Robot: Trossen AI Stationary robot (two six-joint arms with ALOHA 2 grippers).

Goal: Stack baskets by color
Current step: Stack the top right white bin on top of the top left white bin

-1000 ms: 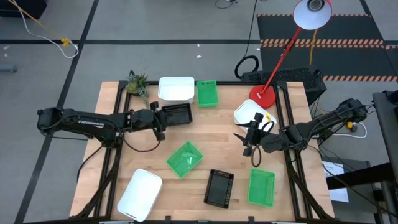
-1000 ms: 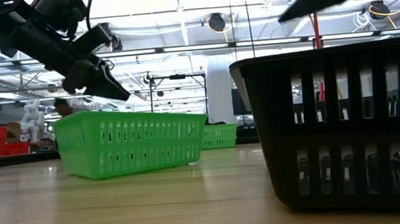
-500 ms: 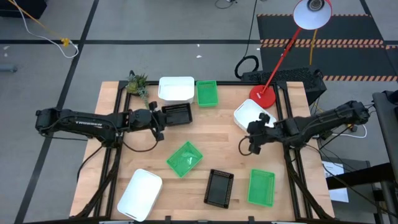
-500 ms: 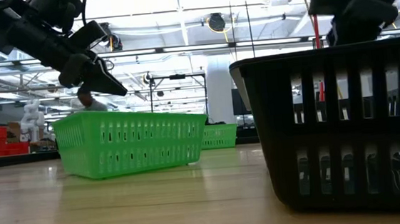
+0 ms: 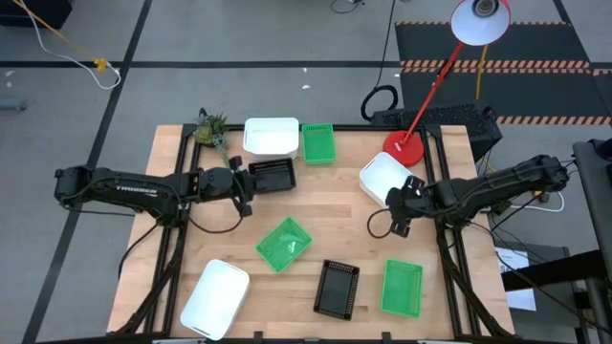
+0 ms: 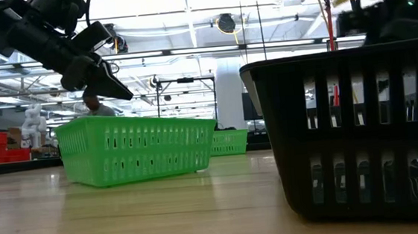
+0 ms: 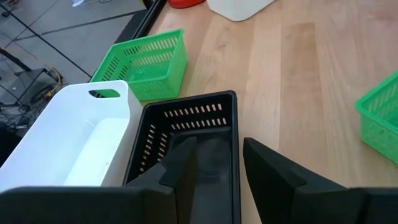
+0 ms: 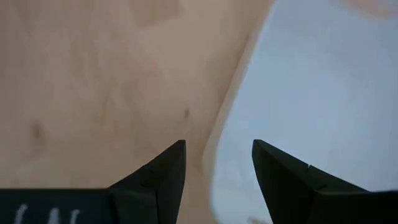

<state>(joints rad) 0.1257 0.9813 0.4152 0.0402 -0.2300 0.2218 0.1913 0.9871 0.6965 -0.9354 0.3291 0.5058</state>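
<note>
Baskets lie scattered over the wooden surface [image 5: 316, 205]: nearest are a white basket [image 5: 215, 298], a black basket [image 5: 338, 288] and a green basket [image 5: 402, 287], all empty, with a tilted green one [image 5: 284, 243] mid-table and bare wood around it. Only the wrist views show the grips: the left gripper [image 7: 214, 165] hovers above another black basket [image 7: 193, 127], beside a white tray [image 7: 68, 140]; the right gripper [image 8: 217, 165] hangs jaws open over the rim of a third white basket [image 5: 384, 176]. Farthest sits a green basket [image 5: 318, 142].
</note>
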